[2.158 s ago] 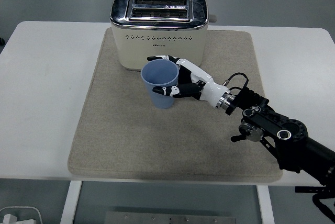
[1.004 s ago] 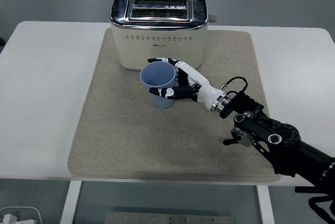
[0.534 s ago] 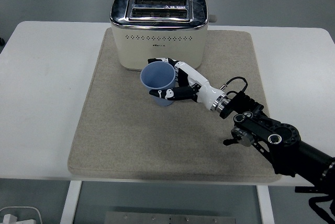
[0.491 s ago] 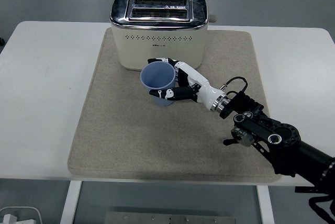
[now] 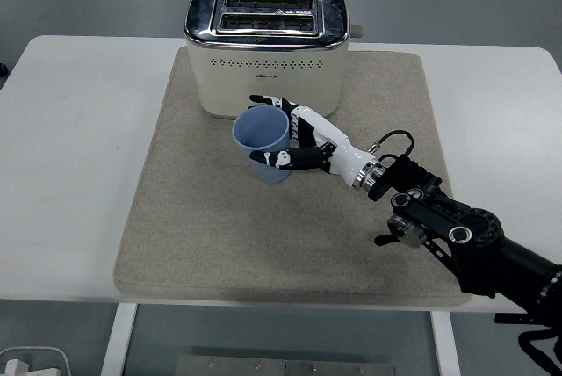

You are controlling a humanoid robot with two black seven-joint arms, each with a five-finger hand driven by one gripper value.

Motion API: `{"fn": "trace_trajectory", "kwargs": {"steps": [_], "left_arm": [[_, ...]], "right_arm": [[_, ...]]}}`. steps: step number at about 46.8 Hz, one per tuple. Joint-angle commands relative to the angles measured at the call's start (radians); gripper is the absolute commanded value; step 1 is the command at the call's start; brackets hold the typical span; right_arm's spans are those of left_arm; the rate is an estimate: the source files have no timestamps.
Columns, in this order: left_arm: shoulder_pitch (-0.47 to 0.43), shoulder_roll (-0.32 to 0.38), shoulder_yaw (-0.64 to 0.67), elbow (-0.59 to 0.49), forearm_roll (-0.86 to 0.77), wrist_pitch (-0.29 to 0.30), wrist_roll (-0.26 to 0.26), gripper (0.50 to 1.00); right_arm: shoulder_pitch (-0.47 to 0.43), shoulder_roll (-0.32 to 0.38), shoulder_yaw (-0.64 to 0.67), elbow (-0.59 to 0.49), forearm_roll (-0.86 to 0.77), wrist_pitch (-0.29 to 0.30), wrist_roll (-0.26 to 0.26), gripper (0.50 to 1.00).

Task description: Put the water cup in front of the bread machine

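1. The water cup (image 5: 262, 143), light blue with its open mouth tipped a little toward the camera, sits in the right hand's grasp, just left of the palm.
2. The right hand (image 5: 299, 141) wraps the cup from the right: dark fingers (image 5: 268, 100) curl round its far side and the thumb presses on the near side.
3. Whether the cup's base touches the mat or is slightly lifted cannot be told.
4. The bread machine (image 5: 267, 47), cream with a chrome top and two slots, stands just beyond the hand, its front wall close behind the cup.
5. The beige mat (image 5: 193, 227) lies under the hand, cup and machine, on the white table (image 5: 70, 130).
6. The black right arm (image 5: 457, 235) runs back from the hand to the lower right.
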Motion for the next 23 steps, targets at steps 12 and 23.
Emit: {"fn": "trace_trajectory", "kwargs": {"steps": [12,23], "left_arm": [[0.0,0.0,0.0,0.0,0.0,0.0,0.0,1.0],[0.0,0.0,0.0,0.0,0.001,-0.002,0.0,1.0]], "right_arm": [[0.002,0.0,0.0,0.0,0.001,0.012,0.0,0.926],[0.006,0.0,0.0,0.0,0.001,0.013,0.0,0.926]]}}
